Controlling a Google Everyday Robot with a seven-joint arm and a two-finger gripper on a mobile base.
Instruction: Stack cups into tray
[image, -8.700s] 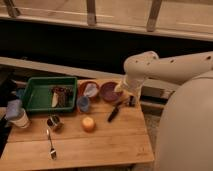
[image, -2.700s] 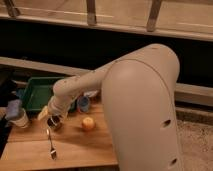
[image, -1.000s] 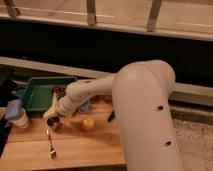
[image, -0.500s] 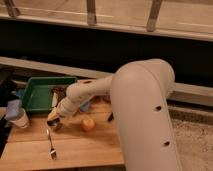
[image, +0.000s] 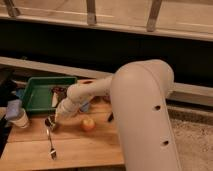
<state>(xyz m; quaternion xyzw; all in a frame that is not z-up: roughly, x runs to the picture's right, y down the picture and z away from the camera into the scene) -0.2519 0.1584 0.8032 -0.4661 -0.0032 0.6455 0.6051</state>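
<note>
— What are the fingers doing?
— The fingers of the gripper (image: 55, 119) are clenched, low over the tabletop (image: 95, 150) and right against the shiny metal cup (image: 49, 123). I cannot tell whether they actually pinch its rim.
— And where is that cup?
— It is upright on the wood, just in front of the green tray (image: 36, 96) and outside it. A piece of cutlery (image: 51, 145) lies on the near side of it.
— What else is close by?
— A small orange fruit (image: 88, 124) sits to the right of the gripper, apart from it. The arm (image: 87, 92) slants up from the gripper across the tray's right end. A sliver of the blue cup (image: 85, 106) shows under it, on the tabletop beside the tray.
— Anything in the tray?
— A few small things at its right end, too dim to name. A pale container (image: 19, 119) stands at the tabletop's left edge
</note>
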